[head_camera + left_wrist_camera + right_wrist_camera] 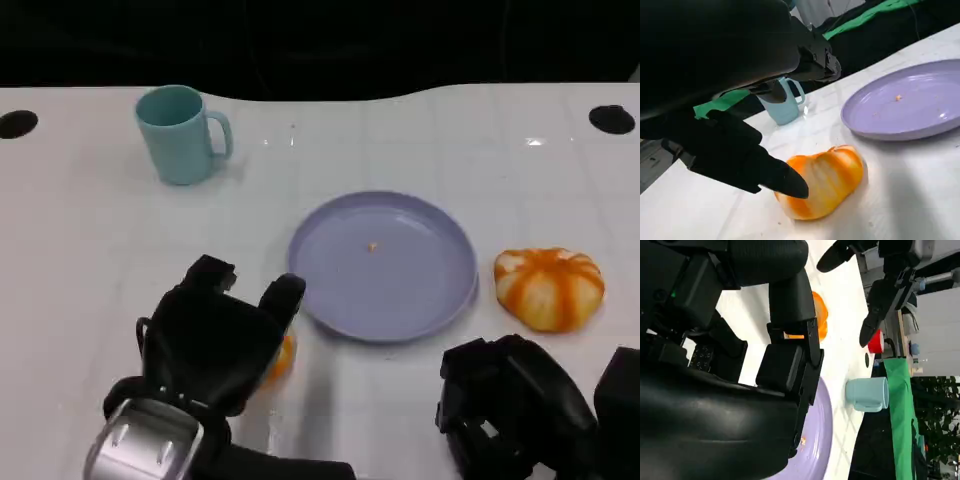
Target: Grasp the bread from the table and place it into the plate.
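A purple plate lies mid-table. One orange-and-white bread sits on the table just right of it. A second orange bread lies left of the plate's near edge, mostly covered by my left hand. In the left wrist view this bread rests on the table with one fingertip hovering short of it, while the other fingers arch above it without closing. My right hand stays low at the near right, holding nothing, below the right-hand bread. In the right wrist view the left bread shows beyond my fingers.
A teal cup stands at the far left, well away from the plate. Two black holes mark the table's far corners. A small crumb lies on the plate. Bare white table spreads between the cup and my left hand.
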`<state>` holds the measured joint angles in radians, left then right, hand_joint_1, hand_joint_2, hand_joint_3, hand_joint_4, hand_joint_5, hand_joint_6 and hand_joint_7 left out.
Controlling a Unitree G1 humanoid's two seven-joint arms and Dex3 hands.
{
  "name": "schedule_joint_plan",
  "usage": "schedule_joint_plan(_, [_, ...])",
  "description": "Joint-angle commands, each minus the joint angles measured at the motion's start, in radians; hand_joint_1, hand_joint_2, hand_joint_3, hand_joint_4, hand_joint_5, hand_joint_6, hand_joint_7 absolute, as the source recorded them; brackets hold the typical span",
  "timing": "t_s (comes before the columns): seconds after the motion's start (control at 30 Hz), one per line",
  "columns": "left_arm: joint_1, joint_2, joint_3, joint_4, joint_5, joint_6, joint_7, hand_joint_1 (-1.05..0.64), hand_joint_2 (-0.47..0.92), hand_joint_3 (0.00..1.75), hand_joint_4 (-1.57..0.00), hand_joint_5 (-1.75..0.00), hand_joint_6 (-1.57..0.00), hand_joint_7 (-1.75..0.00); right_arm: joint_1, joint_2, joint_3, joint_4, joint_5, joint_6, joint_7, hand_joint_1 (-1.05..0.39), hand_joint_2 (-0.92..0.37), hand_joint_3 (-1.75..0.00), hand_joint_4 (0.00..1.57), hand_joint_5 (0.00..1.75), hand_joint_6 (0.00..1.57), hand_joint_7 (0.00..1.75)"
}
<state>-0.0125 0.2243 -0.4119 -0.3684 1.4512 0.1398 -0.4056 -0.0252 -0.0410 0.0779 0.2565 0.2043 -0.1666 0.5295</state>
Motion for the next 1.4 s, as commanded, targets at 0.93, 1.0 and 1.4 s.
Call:
schedule_joint_plan(0.93, [-0.055, -0.097, -0.053, 0.309, -0.077, 0.208, 0.189, -0.46, 0.71, 0.01, -0.07, -0.64, -0.15, 0.0, 0.02, -0.015, -0.009, -0.01, 0.004, -0.009, 0.007, -1.05, -0.03, -1.38, 1.56, 1.3, 1.57, 1.05])
schedule_joint_plan(1.0, [-0.063, -0.096, -0.056, 0.346, -0.097, 0.205, 0.232, -0.42, 0.71, 0.01, -0.07, -0.64, -0.15, 0.0, 0.022, -0.016, -0.008, -0.015, 0.003, -0.005, 0.005, -1.05, -0.03, -1.39, 1.56, 1.3, 1.57, 1.05])
schedule_joint_plan(1.4, [-0.125, -0.085, -0.082, 0.513, -0.183, 0.209, 0.349, -0.42, 0.71, 0.0, 0.0, -0.7, -0.16, 0.0, 0.023, -0.014, -0.01, -0.014, 0.01, -0.001, 0.008, -1.05, -0.02, -1.39, 1.56, 1.3, 1.57, 1.04])
